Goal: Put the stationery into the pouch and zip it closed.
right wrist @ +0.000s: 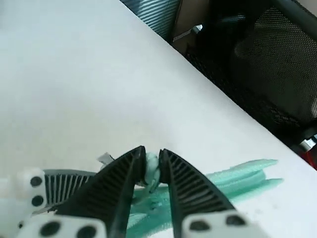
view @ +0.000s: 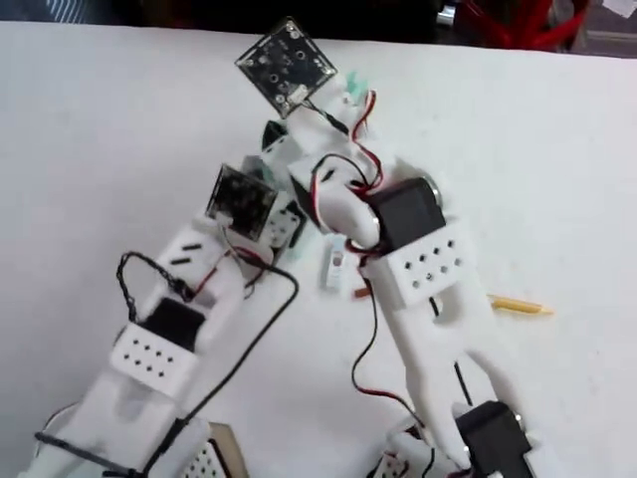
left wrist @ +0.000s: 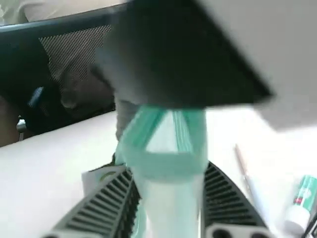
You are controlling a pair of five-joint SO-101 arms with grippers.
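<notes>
The translucent plastic pouch with mint-green edging [left wrist: 166, 159] sits raised off the white surface [view: 119, 119], near the middle of its far edge. The left fingers [left wrist: 121, 191], black and ribbed, are spread wide with the pouch filling the gap between them. Each touches one side of it, so they hold it by its width. The right fingers [right wrist: 143, 157] are almost closed and pinch a small pale-green tab [right wrist: 151, 167] at the pouch's edge, while the rest of the pouch [right wrist: 237, 177] trails past them.

A white glue stick with a green label [left wrist: 301, 202] lies on the surface just beside the pouch. Its print and small red mark are too small to read. A yellow pencil [view: 518, 304] lies towards the right edge.
</notes>
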